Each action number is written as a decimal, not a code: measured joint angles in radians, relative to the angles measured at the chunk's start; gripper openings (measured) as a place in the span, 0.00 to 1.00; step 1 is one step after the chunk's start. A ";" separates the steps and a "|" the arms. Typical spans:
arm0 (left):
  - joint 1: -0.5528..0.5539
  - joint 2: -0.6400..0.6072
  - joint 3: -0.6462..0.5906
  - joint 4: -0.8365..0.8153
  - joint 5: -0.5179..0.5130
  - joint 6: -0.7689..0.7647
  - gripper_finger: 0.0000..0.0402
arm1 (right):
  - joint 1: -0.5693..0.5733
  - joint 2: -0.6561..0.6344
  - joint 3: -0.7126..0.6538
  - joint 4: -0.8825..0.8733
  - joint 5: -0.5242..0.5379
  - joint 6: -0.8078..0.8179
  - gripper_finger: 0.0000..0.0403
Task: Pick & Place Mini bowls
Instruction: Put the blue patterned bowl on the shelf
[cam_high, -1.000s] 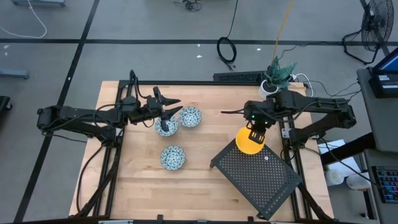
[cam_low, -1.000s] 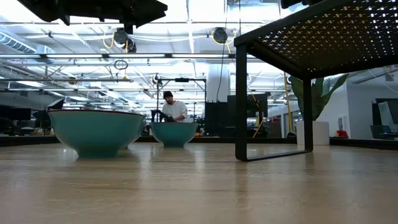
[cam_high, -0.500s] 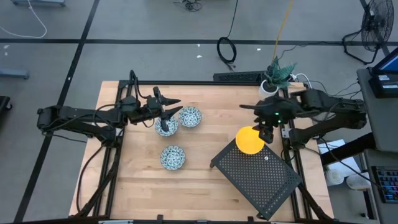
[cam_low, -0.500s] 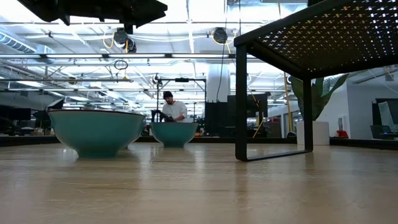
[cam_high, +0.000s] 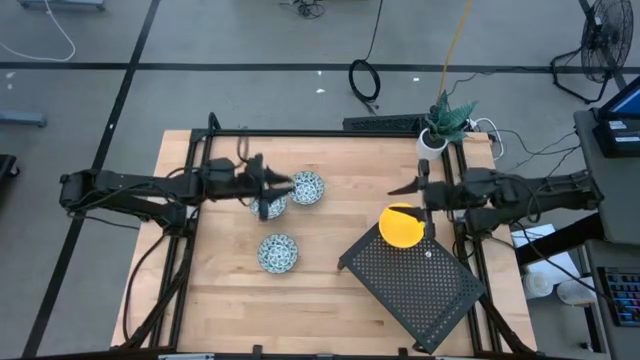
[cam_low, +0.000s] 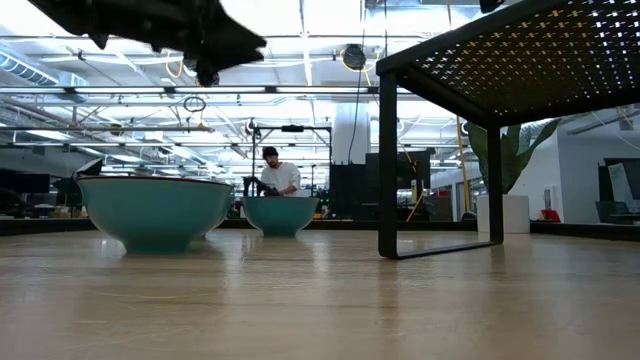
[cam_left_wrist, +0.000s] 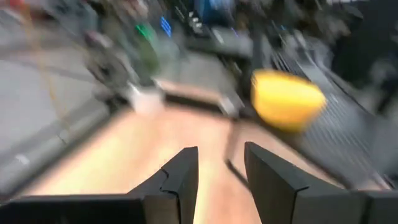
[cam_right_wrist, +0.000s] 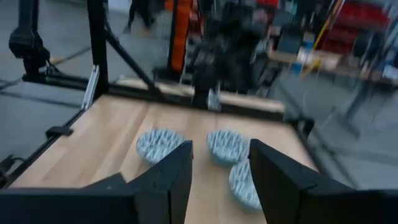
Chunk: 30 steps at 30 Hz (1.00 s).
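Three patterned mini bowls sit on the tabletop: one (cam_high: 306, 187) far, one (cam_high: 268, 206) beside it, one (cam_high: 278, 253) nearer. In the low view their teal outsides (cam_low: 155, 212) show. A yellow mini bowl (cam_high: 402, 226) rests on the far-left corner of the black perforated rack (cam_high: 415, 285); it also shows in the left wrist view (cam_left_wrist: 286, 98). My left gripper (cam_high: 280, 185) hovers open over the middle patterned bowl, fingers apart (cam_left_wrist: 221, 155). My right gripper (cam_high: 405, 188) is open (cam_right_wrist: 221, 149), just beyond the yellow bowl's far side, apart from it, facing the patterned bowls (cam_right_wrist: 227, 144).
A white plant pot (cam_high: 432, 140) stands at the table's far right corner. The rack's leg (cam_low: 388, 160) stands on the wood right of centre. A person (cam_low: 278, 175) is in the room behind. Bare wood (cam_high: 220, 300) lies along the near left.
My right gripper has risen and tipped level. The yellow bowl has stayed on the rack's corner. My left gripper has turned about above the middle patterned bowl, staying over the same spot.
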 joint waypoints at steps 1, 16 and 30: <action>-0.006 -0.001 0.001 -0.052 0.042 -0.004 0.33 | 0.000 -0.017 -0.030 0.039 0.000 -0.023 0.37; -0.381 0.044 0.258 -1.013 -0.059 -0.610 0.33 | 0.000 -0.117 -0.127 0.089 0.000 -0.114 0.37; -0.421 0.237 0.257 -1.141 -0.018 -0.898 0.33 | 0.000 -0.115 -0.127 0.090 0.000 -0.111 0.37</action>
